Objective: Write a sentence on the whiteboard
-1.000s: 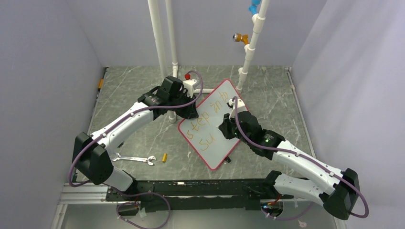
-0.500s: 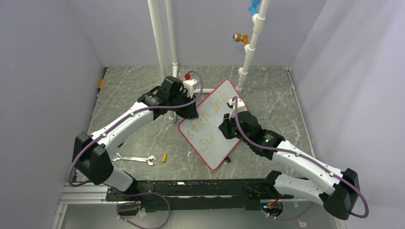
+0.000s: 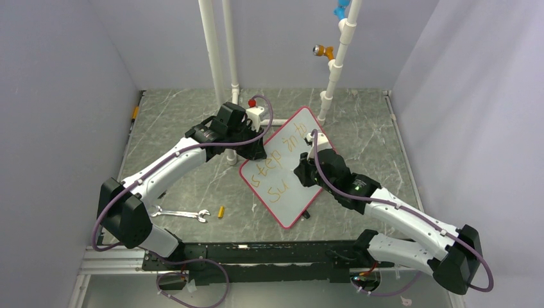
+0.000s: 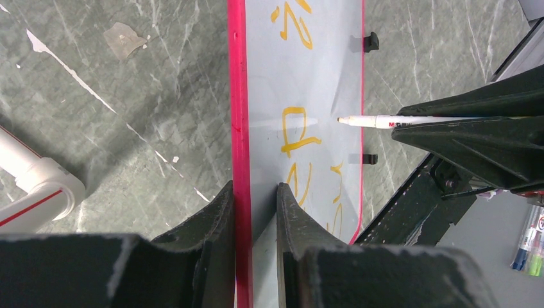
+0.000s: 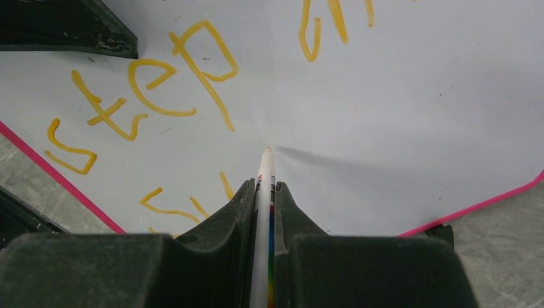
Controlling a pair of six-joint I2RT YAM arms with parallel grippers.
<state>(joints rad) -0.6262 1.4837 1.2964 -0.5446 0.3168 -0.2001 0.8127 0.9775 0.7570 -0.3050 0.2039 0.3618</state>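
Observation:
The whiteboard (image 3: 299,200), white with a red-pink rim, stands tilted at the table's middle. My left gripper (image 3: 254,151) is shut on its rim, one finger on each side of the edge in the left wrist view (image 4: 255,186). The sentence (image 3: 267,169) in orange-yellow reads "step into" with "Su" below it, and shows in the right wrist view (image 5: 147,90). My right gripper (image 3: 302,173) is shut on a white marker (image 5: 265,168). The marker's tip rests at the board just right of "Su". The marker also shows in the left wrist view (image 4: 398,120).
A wrench (image 3: 181,213) and a small yellow piece (image 3: 221,212) lie on the table left of the board. White pipes (image 3: 221,64) (image 3: 337,58) rise at the back. A pipe foot (image 4: 38,186) stands beside the left gripper. Spare markers (image 4: 529,247) lie beyond the table edge.
My right gripper has shifted very slightly with the marker. No new stroke shows on the board. The left arm and board have not moved.

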